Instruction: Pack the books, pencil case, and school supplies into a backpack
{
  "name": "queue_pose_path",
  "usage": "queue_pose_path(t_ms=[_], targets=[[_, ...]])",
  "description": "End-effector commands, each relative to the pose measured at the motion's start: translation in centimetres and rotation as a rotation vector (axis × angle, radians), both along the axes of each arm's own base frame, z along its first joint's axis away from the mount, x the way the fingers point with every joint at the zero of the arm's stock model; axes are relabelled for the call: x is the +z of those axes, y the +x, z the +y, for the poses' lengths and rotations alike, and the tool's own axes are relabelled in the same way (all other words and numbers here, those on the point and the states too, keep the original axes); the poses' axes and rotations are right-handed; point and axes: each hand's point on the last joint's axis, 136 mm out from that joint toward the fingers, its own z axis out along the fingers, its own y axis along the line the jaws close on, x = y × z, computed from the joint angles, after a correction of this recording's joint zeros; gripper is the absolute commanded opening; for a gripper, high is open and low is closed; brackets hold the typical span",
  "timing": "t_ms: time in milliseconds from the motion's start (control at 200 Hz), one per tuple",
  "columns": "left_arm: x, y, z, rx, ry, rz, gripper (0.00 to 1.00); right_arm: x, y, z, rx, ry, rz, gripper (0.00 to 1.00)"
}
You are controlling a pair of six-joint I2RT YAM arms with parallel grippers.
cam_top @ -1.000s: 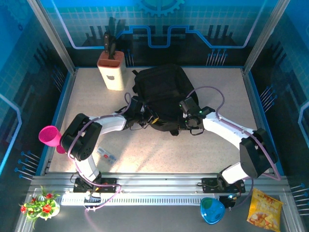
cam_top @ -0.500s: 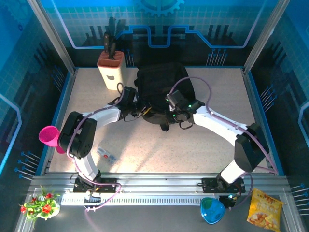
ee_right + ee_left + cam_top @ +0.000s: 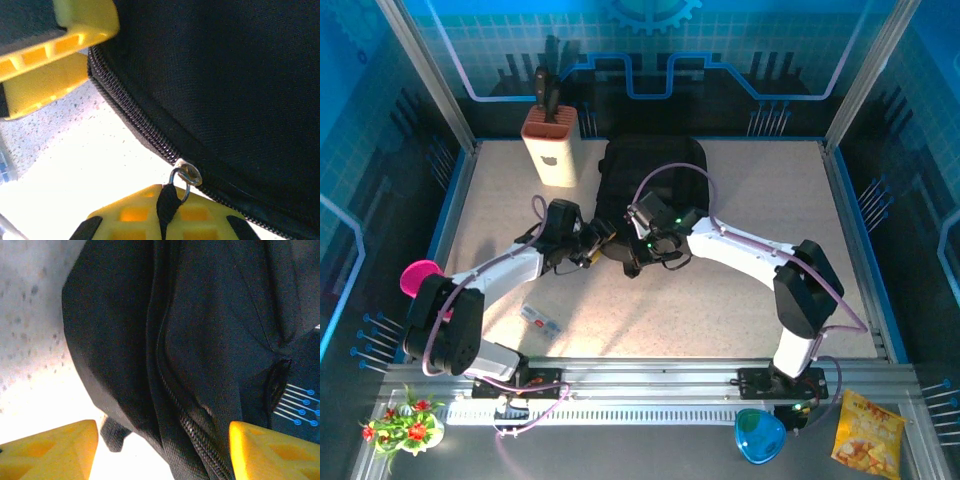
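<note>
Backpack (image 3: 655, 180): black, lying at the far middle of the table (image 3: 750, 300).
Zipper pull (image 3: 186, 175): a metal ring on the zipper line at the backpack's near edge, with a black tab.
Right gripper (image 3: 165, 202): jaws closed, pinching that tab.
Left gripper (image 3: 160, 450): jaws spread wide, straddling the backpack's zippered edge.
Knife block (image 3: 552, 148): upright, just left of the backpack.
</note>
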Motion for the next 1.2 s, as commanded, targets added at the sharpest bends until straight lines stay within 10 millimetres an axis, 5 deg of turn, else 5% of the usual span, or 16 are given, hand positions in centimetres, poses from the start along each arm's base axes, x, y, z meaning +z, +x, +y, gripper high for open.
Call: queue_pose_path(t_ms=[0,145,290,530,820,1196], targets=[[1.3,0.2,-1.5,0.014,-0.104,-0.007,0.69,1.0,-1.0,2.4,0.057,0.085,0.024,0.00],[0.8,1.5,-2.9,-0.011,-0.115,-0.009,0.62,0.7,-1.6,2.6,0.070,0.098,0.047,0.00],[-0.8,2.3,-3.5,-0.012,-0.097,0.010,0.35,0.4,-1.8,1.3,0.041,0.067,0.045,0.00],[-3.0,2.0,-2.0,0.003,-0.010,0.033,0.07,-2.0,-1.8,-5.0,-0.128,0.036,0.122,0.00],[-4.3,1.3,-1.0,-0.008,0.039,0.060,0.01,-3.2,-0.6,-11.6,-0.323,0.022,0.182,0.00],[-4.9,0.0,-0.9,-0.072,0.079,0.078,0.00,-3.5,3.1,-16.2,-0.376,-0.072,0.142,0.00]])
